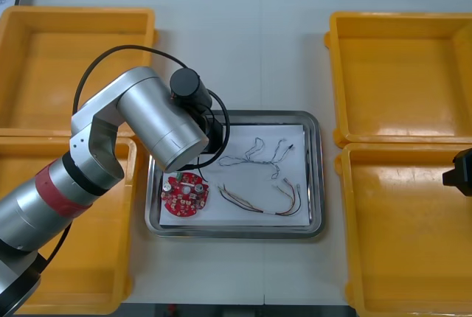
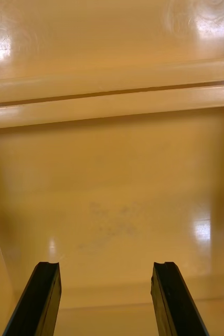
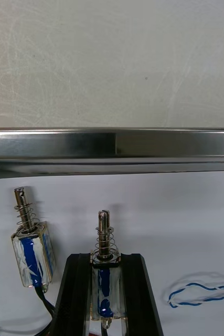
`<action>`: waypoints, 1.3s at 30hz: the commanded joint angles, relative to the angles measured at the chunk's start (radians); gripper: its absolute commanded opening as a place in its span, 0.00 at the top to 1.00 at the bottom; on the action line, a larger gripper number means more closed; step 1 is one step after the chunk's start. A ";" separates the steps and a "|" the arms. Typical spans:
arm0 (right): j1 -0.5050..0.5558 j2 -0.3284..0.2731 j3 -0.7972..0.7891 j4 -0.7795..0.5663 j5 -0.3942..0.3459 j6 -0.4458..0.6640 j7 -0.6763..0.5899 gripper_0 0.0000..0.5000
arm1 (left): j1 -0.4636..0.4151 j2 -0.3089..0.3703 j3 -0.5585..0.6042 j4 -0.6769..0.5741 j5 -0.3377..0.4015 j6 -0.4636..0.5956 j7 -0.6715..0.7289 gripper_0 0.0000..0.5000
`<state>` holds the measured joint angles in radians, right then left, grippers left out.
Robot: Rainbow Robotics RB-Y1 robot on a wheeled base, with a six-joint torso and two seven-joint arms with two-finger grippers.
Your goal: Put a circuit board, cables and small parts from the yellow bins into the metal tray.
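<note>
My left gripper (image 3: pixel 105 260) is shut on a small metal part (image 3: pixel 104 247), a blue-wrapped block with a spring and pin, just inside the metal tray's rim (image 3: pixel 112 144). A second such metal part (image 3: pixel 32 252) lies on the white lining beside the fingers (image 3: pixel 77 294). A blue and white cable (image 3: pixel 198 293) curls on the other side. In the front view the left arm (image 1: pixel 158 122) covers the tray's (image 1: pixel 316 177) back left corner. The tray holds a round red circuit board (image 1: pixel 186 195), a blue and white cable (image 1: pixel 258 153) and a red and yellow cable (image 1: pixel 262 200). My right gripper (image 2: pixel 105 265) is open over a bin floor.
Two yellow bins stand on the left (image 1: pixel 74 66) (image 1: pixel 96 258) and two on the right (image 1: pixel 402 74) (image 1: pixel 405 236); their floors look bare. The right gripper (image 1: pixel 459 172) sits at the view's right edge over the near right bin.
</note>
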<state>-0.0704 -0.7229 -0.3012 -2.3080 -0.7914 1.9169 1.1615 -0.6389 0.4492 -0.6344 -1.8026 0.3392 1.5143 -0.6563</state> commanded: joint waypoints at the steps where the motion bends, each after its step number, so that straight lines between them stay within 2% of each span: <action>1: 0.012 0.005 -0.035 -0.028 0.000 0.003 -0.040 0.00 | 0.016 -0.015 -0.022 0.008 -0.016 -0.019 0.066 1.00; 11: 0.012 0.005 -0.035 -0.028 0.000 0.003 -0.040 0.00 | 0.022 -0.015 -0.034 0.012 -0.031 -0.025 0.070 1.00; 12: 0.012 0.005 -0.035 -0.028 0.000 0.003 -0.040 0.00 | 0.022 -0.015 -0.034 0.012 -0.031 -0.025 0.072 0.97; 14: 0.012 0.005 -0.035 -0.028 0.000 0.003 -0.040 0.00 | 0.022 -0.015 -0.034 0.012 -0.031 -0.023 0.073 0.75; 15: 0.012 0.005 -0.035 -0.028 0.000 0.003 -0.040 0.00 | 0.022 -0.015 -0.034 0.012 -0.031 -0.025 0.075 0.60; 16: 0.012 0.005 -0.035 -0.028 0.000 0.003 -0.040 0.00 | 0.022 -0.015 -0.034 0.012 -0.031 -0.025 0.075 0.52; 17: 0.012 0.005 -0.035 -0.028 0.000 0.003 -0.040 0.00 | 0.022 -0.015 -0.034 0.012 -0.031 -0.025 0.075 0.37; 18: 0.012 0.005 -0.035 -0.028 0.000 0.003 -0.040 0.00 | 0.022 -0.015 -0.034 0.011 -0.031 -0.025 0.076 0.32; 19: 0.012 0.005 -0.035 -0.028 0.000 0.003 -0.040 0.00 | 0.022 -0.015 -0.034 0.012 -0.031 -0.028 0.078 0.22; 25: 0.012 0.005 -0.035 -0.028 0.000 0.003 -0.040 0.00 | 0.022 -0.015 -0.019 -0.001 -0.025 -0.040 0.083 0.03; 31: 0.012 0.005 -0.035 -0.028 0.000 0.003 -0.040 0.00 | 0.011 -0.015 0.036 -0.053 0.020 0.030 0.075 0.00; 39: 0.012 0.005 -0.035 -0.028 0.000 0.003 -0.040 0.00 | -0.015 -0.012 0.134 -0.167 0.093 0.198 0.070 0.00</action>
<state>-0.0704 -0.7229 -0.3012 -2.3081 -0.7914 1.9169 1.1615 -0.6383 0.4491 -0.5568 -1.9051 0.4042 1.6666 -0.6562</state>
